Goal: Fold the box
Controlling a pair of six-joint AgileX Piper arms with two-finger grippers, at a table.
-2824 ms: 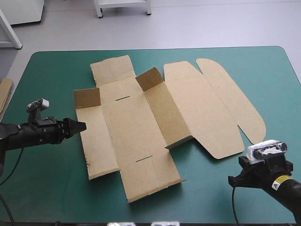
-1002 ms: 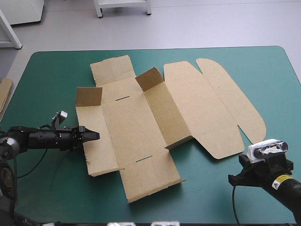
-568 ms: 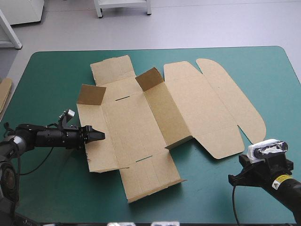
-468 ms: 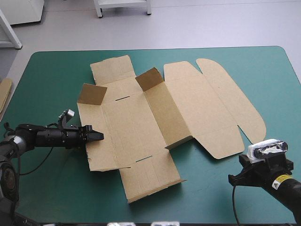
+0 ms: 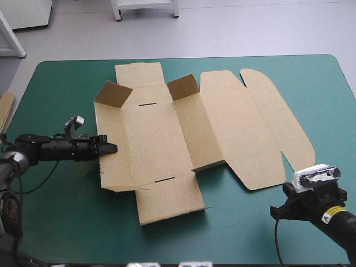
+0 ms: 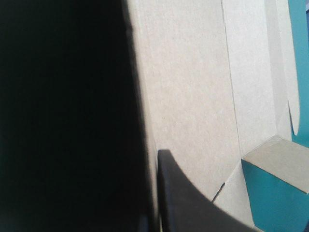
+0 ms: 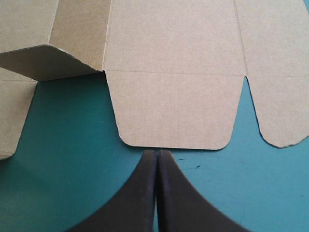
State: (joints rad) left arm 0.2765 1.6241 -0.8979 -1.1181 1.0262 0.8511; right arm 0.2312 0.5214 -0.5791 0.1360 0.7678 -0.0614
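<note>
The brown box (image 5: 161, 139) lies mostly flat in the middle of the table, its lid (image 5: 261, 128) spread toward the right. Two far corner flaps (image 5: 114, 93) stand up. My left gripper (image 5: 108, 148) lies low at the box's left side, shut on the edge of the left wall panel. In the left wrist view one black finger (image 6: 178, 193) presses on the board (image 6: 193, 96) and the other is hidden. My right gripper (image 7: 157, 154) is shut and empty, just short of the lid's rounded front flap (image 7: 174, 116). It rests near the table's front right (image 5: 275, 211).
An edge of more brown board (image 5: 5, 108) shows at the table's left edge. Bare teal-green cover (image 5: 67, 222) runs along the front and around the box's far right corner.
My left gripper slid onto the left panel's edge and shut on it. The box turned slightly, its near end moving left and back. The right arm stayed still.
</note>
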